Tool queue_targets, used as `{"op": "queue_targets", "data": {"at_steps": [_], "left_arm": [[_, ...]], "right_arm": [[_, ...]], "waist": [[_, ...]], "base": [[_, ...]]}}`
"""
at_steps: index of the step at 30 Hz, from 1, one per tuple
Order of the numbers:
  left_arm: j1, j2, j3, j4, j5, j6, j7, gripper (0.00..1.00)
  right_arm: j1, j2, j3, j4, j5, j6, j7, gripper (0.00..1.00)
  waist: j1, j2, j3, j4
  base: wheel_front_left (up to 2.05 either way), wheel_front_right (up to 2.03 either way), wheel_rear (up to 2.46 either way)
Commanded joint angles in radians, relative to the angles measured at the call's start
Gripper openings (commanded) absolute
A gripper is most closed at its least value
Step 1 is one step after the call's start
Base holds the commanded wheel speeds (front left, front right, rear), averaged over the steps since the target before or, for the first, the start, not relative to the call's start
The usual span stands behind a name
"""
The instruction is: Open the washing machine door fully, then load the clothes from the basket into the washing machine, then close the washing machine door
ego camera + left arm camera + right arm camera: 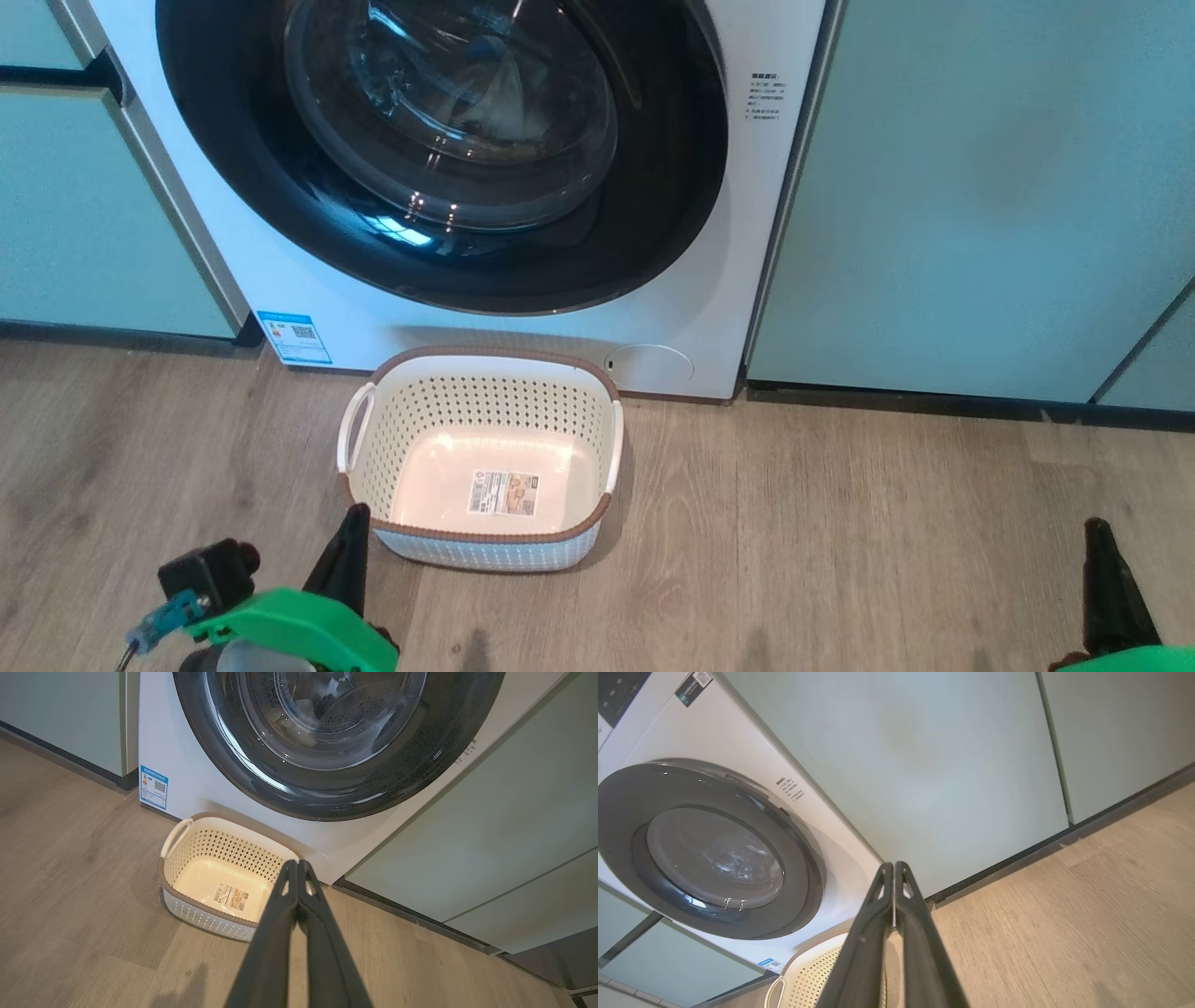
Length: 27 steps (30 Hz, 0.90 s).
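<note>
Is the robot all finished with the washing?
It looks finished. Done: the basket is empty and the washing machine door looks shut. In hand: nothing; the left gripper and right gripper are shut and empty. Left: nothing I can see.

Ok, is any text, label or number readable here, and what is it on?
Nothing reads clearly enough to quote.
Blue sticker with QR code, washing machine lower corner: too small.
Printed lines right of the washing machine door: blurred.
Label on the basket bottom: too small.
Dark QR sticker at the machine's top: too small.
</note>
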Motion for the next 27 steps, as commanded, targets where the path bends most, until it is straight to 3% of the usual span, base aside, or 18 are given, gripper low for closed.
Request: {"op": "queue_targets", "data": {"at_steps": [1,27], "left_arm": [[-0.053,0.007,0.018,-0.026,-0.023,-0.008,0.002,0.00],[-0.102,-0.005,0.046,0.031,-0.322,-0.042,0.047,0.00]], "right_arm": [[-0.049,-0.026,0.006,-0.027,0.025,0.000,0.006,0.00],[-0.105,-0.034,0.012,0.020,0.321,0.000,0.065,0.00]], "waist": [[-0.0001,0.0000,0.000,0.000],[-0.0001,0.0000,0.001,0.013]], "base": [[0.00,0.00,0.00],[0.00,0.00,0.00]]}}
